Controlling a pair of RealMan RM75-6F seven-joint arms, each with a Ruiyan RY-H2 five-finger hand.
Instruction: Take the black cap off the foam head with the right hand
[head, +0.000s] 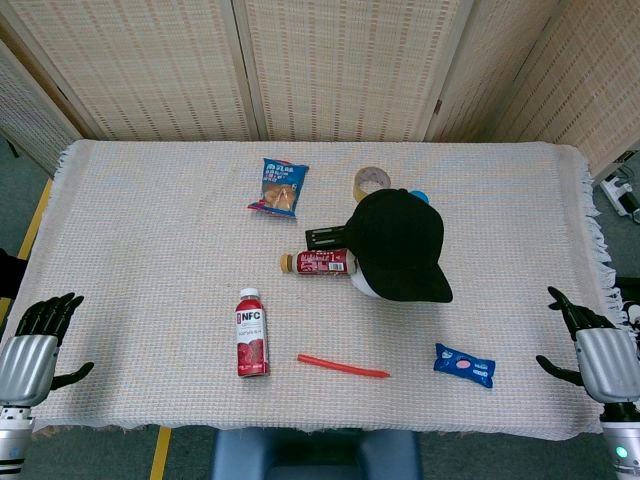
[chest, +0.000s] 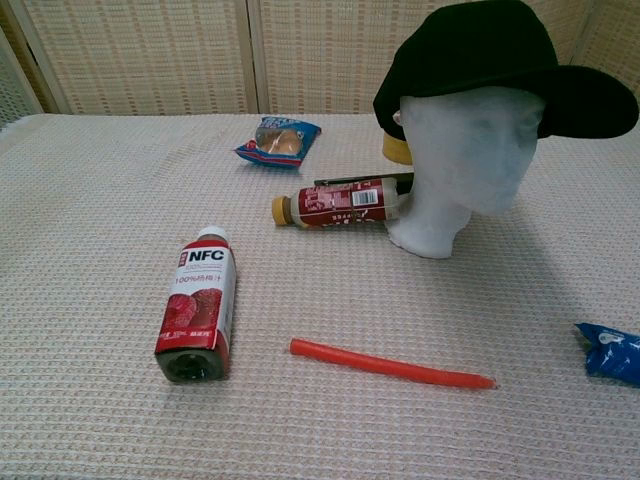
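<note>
A black cap (head: 401, 243) (chest: 497, 62) sits on a white foam head (chest: 459, 163) (head: 364, 284) standing right of the table's middle, its brim pointing to the right and toward me. My right hand (head: 594, 345) hovers at the table's front right corner, fingers spread, holding nothing, well away from the cap. My left hand (head: 36, 340) is at the front left corner, open too. Neither hand shows in the chest view.
A red NFC juice bottle (head: 251, 332) (chest: 198, 303) lies front left. A red stick (head: 342, 367) (chest: 390, 364) lies in front of the head. Beside the head lie a brown-capped bottle (head: 318, 262) (chest: 335, 203), a tape roll (head: 371, 181), a blue snack bag (head: 279, 187) and a blue packet (head: 464, 365).
</note>
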